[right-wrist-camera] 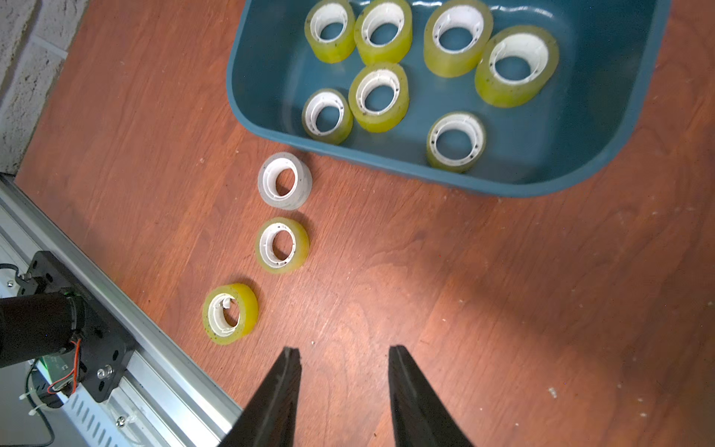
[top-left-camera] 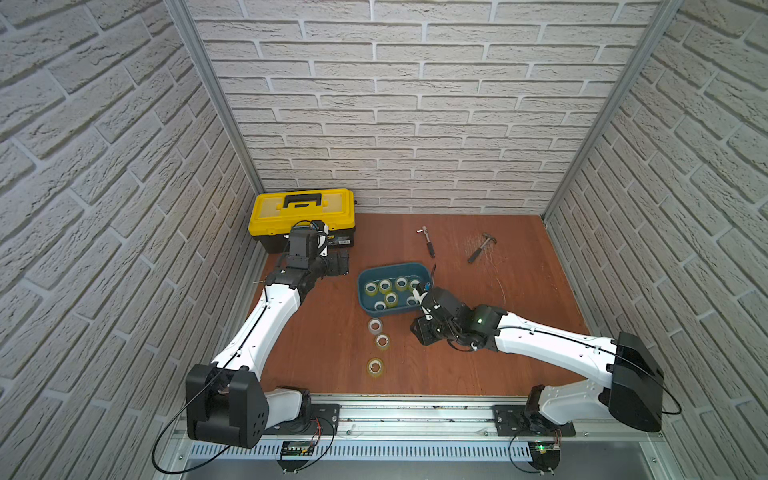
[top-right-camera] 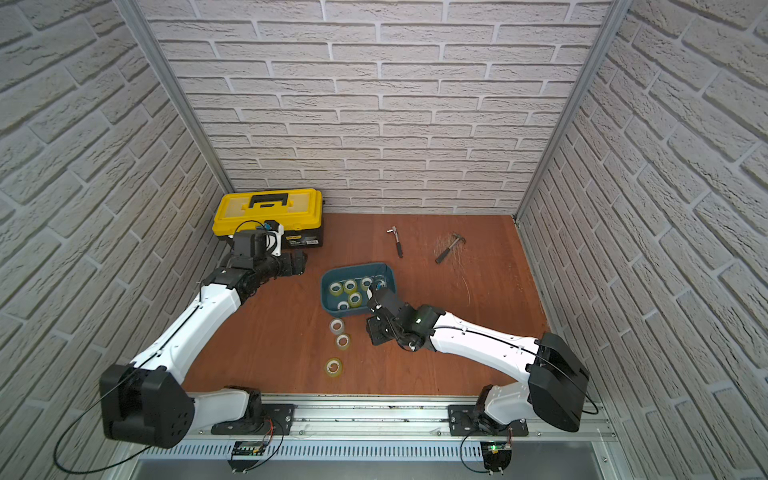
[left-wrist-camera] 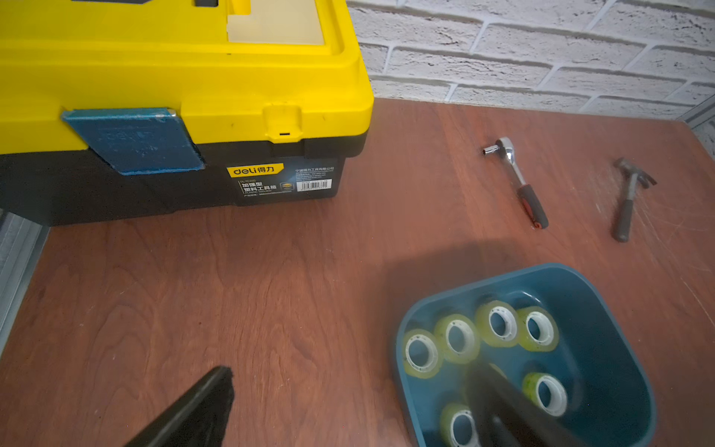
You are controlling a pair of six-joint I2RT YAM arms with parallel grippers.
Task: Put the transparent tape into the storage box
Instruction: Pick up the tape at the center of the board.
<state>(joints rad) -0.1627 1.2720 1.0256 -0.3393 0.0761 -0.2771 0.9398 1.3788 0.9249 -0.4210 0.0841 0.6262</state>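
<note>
Hovering above the bare counter [right-wrist-camera: 503, 290], to the right of the loose rolls, the right pincer [right-wrist-camera: 344, 350] has its jaws partly spread and holds nothing. The left pincer [left-wrist-camera: 350, 371], far left beside the toolbox [left-wrist-camera: 193, 77], is spread wide and also empty. Seven rolls of transparent tape [right-wrist-camera: 381, 122] lie inside the storage box [right-wrist-camera: 387, 166]. Three more wait in a line on its near side: the pale roll [right-wrist-camera: 303, 182] just beside the wall, the middle roll [right-wrist-camera: 300, 247], and the nearest roll [right-wrist-camera: 247, 309]. I think the danger is the jaw gap: if it is too narrow, a finger lands on a roll and pushes it away. At the pale roll, a finger may strike the box wall.
</note>
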